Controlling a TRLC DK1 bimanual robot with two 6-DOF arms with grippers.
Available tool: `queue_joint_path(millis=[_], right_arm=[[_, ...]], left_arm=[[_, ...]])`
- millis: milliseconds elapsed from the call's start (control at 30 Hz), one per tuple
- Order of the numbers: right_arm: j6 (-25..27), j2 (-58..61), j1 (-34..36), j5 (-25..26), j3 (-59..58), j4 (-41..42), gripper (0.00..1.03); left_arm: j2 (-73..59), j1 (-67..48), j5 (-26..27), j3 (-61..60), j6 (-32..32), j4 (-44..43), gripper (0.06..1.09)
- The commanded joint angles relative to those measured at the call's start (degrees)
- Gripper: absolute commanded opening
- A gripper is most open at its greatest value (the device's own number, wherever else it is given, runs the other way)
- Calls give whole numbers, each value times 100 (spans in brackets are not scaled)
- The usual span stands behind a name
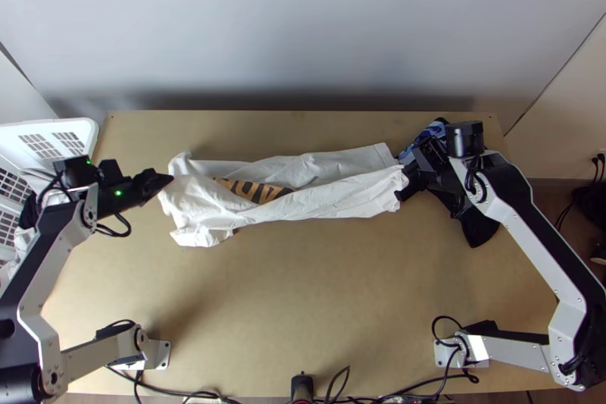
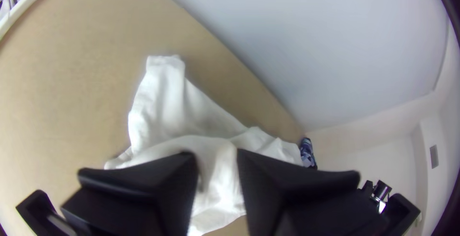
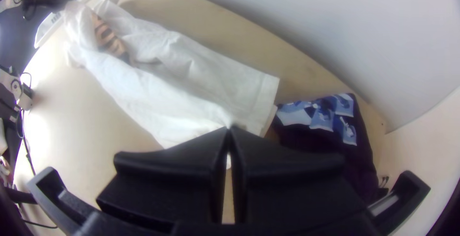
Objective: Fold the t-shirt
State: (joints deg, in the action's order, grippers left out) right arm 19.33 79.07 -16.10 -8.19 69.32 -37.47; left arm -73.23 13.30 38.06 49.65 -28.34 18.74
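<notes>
And here's the left gripper [image 1: 157,180], its two wide flat black fingers [image 2: 148,176] standing apart, with white cloth in the gap between them! That's the white fabric t-shirt [image 2: 167,106], bunched and creased on the light wooden table [image 2: 72,83], one narrow end poking out past the fingers, a raised fold curving across it. Just beside the shirt's other end, a dark garment with a blue-and-white pattern. Over at the table's edge, the curved rim of a white plastic basket [image 2: 24,7], and beyond the table, a smooth pale grey wall [image 2: 335,39].
</notes>
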Motion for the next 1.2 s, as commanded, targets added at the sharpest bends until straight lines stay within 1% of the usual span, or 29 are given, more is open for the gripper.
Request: queue_joint_path(millis=[0,67,100,300,333,433,567,700,900,1000,1167], right_arm=[[0,-23,10,10,-41,-32,3],[9,-49,10,10,-85,-41,3],[9,-49,19,10,-103,-41,3],[9,-67,19,10,-164,-41,3],[0,-67,19,10,-156,-41,3],[-8,-67,1,10,-156,-32,3],[-44,-67,-25,10,-182,-41,3],[-44,-84,-34,10,-217,-41,3],[-35,-155,-25,10,-296,-50,3],[-44,-164,-25,10,-331,-50,3],[-52,-164,-43,10,-402,-50,3]], left_arm=[[-191,41,-326,-386,426,-11,104],[63,-3,-950,-342,891,349,104],[125,41,-1099,-289,1129,587,104],[494,815,-1117,-280,2535,1835,104],[573,850,-1108,-342,2711,1967,104],[890,982,-1108,-728,2983,1958,104],[1127,920,-1029,-1124,2904,1923,104],[1294,648,-1003,-1519,2509,1474,104],[1276,261,-985,-1757,1911,868,104],[1215,50,-994,-1880,1682,446,104],[1039,-196,-1003,-2108,1331,-626,104]])
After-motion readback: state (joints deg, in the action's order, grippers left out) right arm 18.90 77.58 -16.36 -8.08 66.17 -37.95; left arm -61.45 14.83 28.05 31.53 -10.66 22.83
